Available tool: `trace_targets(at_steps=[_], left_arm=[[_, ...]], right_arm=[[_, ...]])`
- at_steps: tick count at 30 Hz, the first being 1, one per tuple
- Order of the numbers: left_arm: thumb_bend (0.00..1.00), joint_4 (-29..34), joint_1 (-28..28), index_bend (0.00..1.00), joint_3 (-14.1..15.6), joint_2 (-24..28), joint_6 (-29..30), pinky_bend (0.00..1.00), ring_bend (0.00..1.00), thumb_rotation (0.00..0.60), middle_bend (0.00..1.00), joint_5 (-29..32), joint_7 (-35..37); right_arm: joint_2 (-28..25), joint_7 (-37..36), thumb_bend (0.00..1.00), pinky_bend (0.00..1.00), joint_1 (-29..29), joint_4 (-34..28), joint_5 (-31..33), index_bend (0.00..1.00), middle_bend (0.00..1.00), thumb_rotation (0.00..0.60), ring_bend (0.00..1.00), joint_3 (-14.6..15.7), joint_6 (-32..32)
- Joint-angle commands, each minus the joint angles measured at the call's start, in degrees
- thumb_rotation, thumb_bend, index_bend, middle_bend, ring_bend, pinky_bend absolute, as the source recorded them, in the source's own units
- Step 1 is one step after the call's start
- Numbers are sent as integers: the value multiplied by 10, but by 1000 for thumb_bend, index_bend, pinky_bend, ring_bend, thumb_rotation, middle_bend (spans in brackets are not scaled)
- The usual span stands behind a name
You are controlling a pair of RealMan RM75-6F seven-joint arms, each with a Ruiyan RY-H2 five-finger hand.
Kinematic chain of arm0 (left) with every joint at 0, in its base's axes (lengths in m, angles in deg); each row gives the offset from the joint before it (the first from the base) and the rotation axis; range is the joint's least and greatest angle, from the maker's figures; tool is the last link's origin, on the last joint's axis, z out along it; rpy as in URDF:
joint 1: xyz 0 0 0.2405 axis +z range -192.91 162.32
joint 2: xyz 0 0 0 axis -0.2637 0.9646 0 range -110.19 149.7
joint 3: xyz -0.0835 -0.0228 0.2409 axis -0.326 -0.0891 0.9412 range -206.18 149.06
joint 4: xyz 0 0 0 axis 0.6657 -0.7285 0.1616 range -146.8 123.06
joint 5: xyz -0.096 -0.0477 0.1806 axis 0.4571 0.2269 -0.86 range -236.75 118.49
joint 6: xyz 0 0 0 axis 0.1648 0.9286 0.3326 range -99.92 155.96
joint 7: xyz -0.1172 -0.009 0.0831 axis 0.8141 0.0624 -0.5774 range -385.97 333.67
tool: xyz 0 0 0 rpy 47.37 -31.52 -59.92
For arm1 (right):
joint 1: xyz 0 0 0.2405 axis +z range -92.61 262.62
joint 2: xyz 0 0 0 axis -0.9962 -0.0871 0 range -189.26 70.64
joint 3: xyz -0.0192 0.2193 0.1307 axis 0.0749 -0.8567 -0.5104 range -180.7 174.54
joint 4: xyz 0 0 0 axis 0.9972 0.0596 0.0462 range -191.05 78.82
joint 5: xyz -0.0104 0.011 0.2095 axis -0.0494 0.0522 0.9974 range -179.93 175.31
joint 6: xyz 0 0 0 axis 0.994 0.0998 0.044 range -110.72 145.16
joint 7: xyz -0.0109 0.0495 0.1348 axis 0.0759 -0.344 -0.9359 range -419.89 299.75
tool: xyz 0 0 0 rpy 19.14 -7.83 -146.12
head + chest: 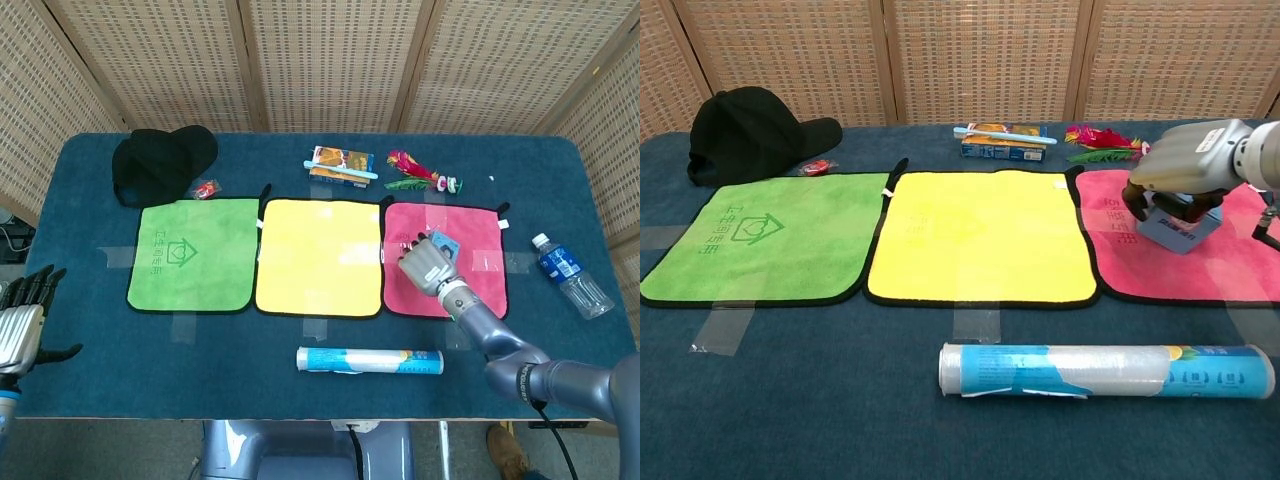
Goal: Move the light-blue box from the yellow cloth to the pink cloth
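My right hand (425,264) (1180,176) grips the light-blue box (1178,225) (444,243) from above and holds it tilted over the pink cloth (478,272) (1160,270). Whether the box touches the cloth I cannot tell. The yellow cloth (320,255) (980,235) lies bare in the middle. My left hand (22,320) hangs at the table's left edge, fingers spread, holding nothing; only the head view shows it.
A green cloth (193,253) lies left of the yellow one. A black cap (160,160) and a small red item (204,189) sit at the back left. A box with a toothbrush (342,164), a feathered toy (420,178), a water bottle (570,275) and a wrapped roll (1105,370) lie around.
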Motion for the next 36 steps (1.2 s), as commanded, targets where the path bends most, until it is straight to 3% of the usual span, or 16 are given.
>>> trace_targets(at_steps=[1, 9, 12, 13, 14, 16, 18, 21, 26, 31, 36], left_arm=[[0, 3, 1, 0, 2, -2, 4, 0, 0, 600, 0, -4, -4], [0, 10, 5, 0, 10, -3, 12, 0, 0, 600, 0, -22, -7], [0, 14, 9, 0, 14, 2, 18, 0, 0, 600, 0, -34, 1], [0, 15, 10, 0, 15, 3, 20, 0, 0, 600, 0, -38, 4], [0, 15, 11, 0, 16, 4, 21, 0, 0, 600, 0, -40, 6], [0, 16, 14, 0, 18, 7, 24, 0, 0, 600, 0, -48, 11], [0, 17, 16, 0, 20, 10, 26, 0, 0, 600, 0, -55, 16], [0, 19, 19, 0, 24, 15, 29, 0, 0, 600, 0, -66, 27], [0, 17, 24, 0, 28, 26, 35, 0, 0, 600, 0, -85, 55], [0, 9, 34, 0, 28, 25, 56, 0, 0, 600, 0, -104, 72], [0, 2, 49, 0, 36, 18, 85, 0, 0, 600, 0, -134, 78]], right_arm=[[-7, -1, 1000, 256, -8, 2, -8, 401, 395, 600, 321, 8, 2], [-14, 12, 1000, 260, -26, 5, -3, 390, 386, 600, 321, 16, 17], [-18, 10, 981, 226, -34, -11, -11, 272, 294, 600, 269, 10, 37], [-21, 6, 941, 208, -37, -20, -20, 216, 248, 600, 235, 7, 47], [-23, 1, 840, 172, -39, -26, -27, 127, 170, 600, 168, 5, 52], [-35, -20, 548, 91, -45, -49, -46, 15, 37, 600, 44, -3, 63], [-49, -48, 327, 52, -51, -74, -62, 0, 1, 600, 3, -15, 75], [-73, -93, 137, 23, -68, -117, -83, 0, 0, 600, 0, -35, 112], [-123, -166, 28, 0, -127, -180, -157, 0, 0, 600, 0, -51, 222], [-160, -182, 0, 0, -208, -209, -199, 0, 0, 600, 0, -26, 322], [-134, -196, 0, 0, -311, -214, -210, 0, 0, 600, 0, -7, 441]])
